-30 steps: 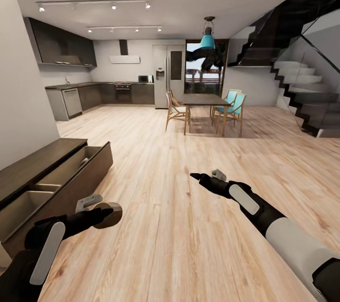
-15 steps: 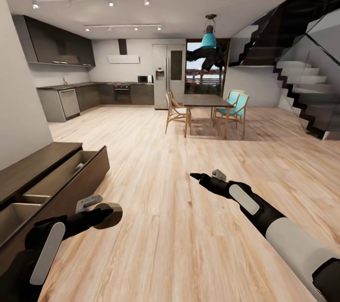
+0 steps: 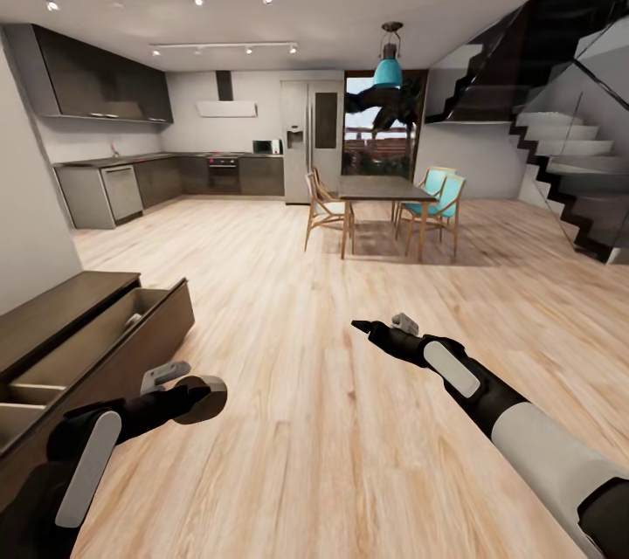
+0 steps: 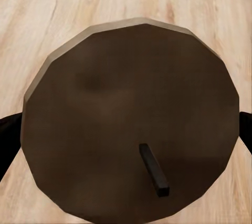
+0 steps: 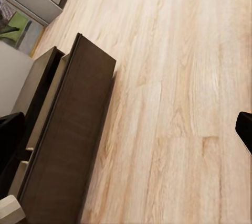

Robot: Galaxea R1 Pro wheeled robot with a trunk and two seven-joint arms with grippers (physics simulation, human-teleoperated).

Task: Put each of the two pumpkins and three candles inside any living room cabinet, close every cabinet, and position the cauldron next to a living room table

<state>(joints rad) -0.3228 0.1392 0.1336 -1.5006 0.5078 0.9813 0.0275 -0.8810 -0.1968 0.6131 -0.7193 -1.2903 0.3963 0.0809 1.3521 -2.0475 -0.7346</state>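
at far left the cabinet [image 3: 83, 341] is seen against the wall with its drawers pulled open. just beside it, over the wooden floor [image 3: 297, 419], a candle [image 3: 203, 399] is clamped end-on in the left gripper [image 3: 194, 395], its wick [image 4: 154, 170] facing the wrist camera. further right the right gripper [image 3: 360, 327] is held empty above bare boards, its fingers spread wide open

Your floor [image 3: 349, 419] is pale wood plank with visible grain and a low sheen. The cabinet [image 3: 61, 319] is dark-brown matt wood, its open drawer [image 5: 73, 145] lined paler inside. The candle [image 4: 131, 119] in your left gripper [image 3: 188, 397] looks dull brown, smooth and faceted.
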